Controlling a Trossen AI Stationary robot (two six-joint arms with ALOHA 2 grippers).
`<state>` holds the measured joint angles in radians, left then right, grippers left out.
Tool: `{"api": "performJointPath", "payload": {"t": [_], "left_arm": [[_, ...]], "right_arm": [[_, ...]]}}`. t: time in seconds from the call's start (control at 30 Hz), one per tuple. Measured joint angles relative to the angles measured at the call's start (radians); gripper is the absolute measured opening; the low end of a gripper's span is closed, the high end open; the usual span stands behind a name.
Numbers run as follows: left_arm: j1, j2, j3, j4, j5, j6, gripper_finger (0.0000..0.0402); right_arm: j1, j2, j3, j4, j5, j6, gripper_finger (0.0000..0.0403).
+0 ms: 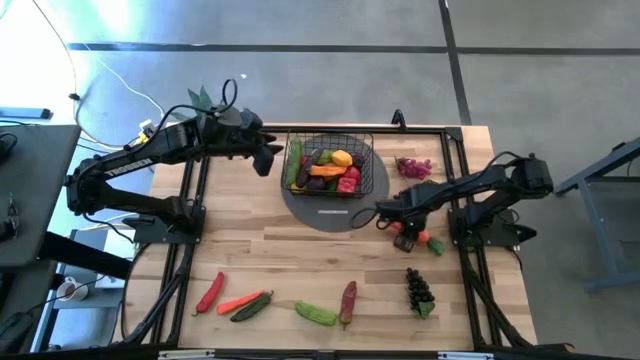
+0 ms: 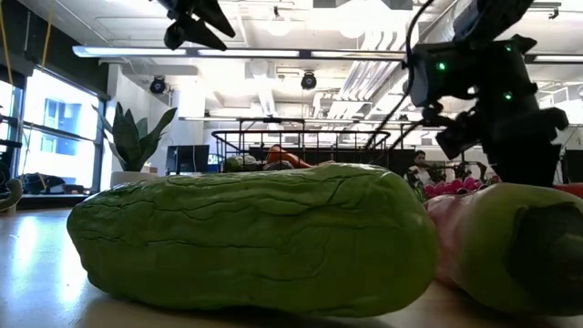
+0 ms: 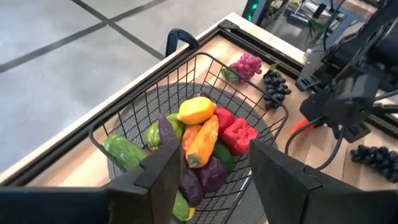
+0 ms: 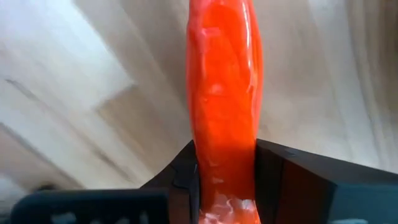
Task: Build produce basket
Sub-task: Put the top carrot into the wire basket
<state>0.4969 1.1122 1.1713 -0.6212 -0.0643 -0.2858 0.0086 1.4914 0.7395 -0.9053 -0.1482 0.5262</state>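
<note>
The black wire basket (image 1: 372, 150) stands on a grey round mat at the far middle, holding a lemon (image 3: 196, 110), red, orange, purple and green produce. My left gripper (image 3: 211, 180) hangs open above the basket's left side, with nothing between its fingers; it also shows in the high view (image 1: 265, 160). My right gripper (image 1: 400, 235) is right of the mat, pointing down, shut on an orange carrot (image 4: 222, 81) with a green top (image 1: 435, 245). More produce lies along the near edge, among it a green cucumber (image 1: 316, 314). My right gripper pinches the orange carrot between its two fingers, one on each long side (image 4: 224, 155). The fingers come from above, pointing down, and lie across it. Most of the carrot runs out ahead of the fingers over the wooden top; whether it is lifted I cannot tell.
Pink grapes (image 1: 415, 167) lie right of the basket, dark grapes (image 1: 420, 290) near the right front. A red chilli (image 1: 209, 292), an orange piece (image 1: 235, 302), a dark green one (image 1: 252, 306) and a dark red one (image 1: 348, 300) line the near edge. A potted plant (image 2: 137, 137) stands far left.
</note>
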Motion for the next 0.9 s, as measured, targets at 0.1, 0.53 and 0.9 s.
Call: {"api": "performJointPath", "payload": {"t": [0.1,0.53,0.9], "left_arm": [[0.000,0.000,0.000,0.000,0.000,0.027,0.0177],[0.000,0.000,0.000,-0.064,-0.004,0.073,0.0177],[0.000,0.001,0.000,-0.084,0.000,0.053,0.0177]], "right_arm": [[0.000,0.000,0.029,-0.003,-0.028,0.038,0.0073],[0.028,0.000,0.259,-0.001,-0.100,0.104,0.0073],[0.006,-0.001,0.432,0.195,-0.199,0.103,0.0073]]}}
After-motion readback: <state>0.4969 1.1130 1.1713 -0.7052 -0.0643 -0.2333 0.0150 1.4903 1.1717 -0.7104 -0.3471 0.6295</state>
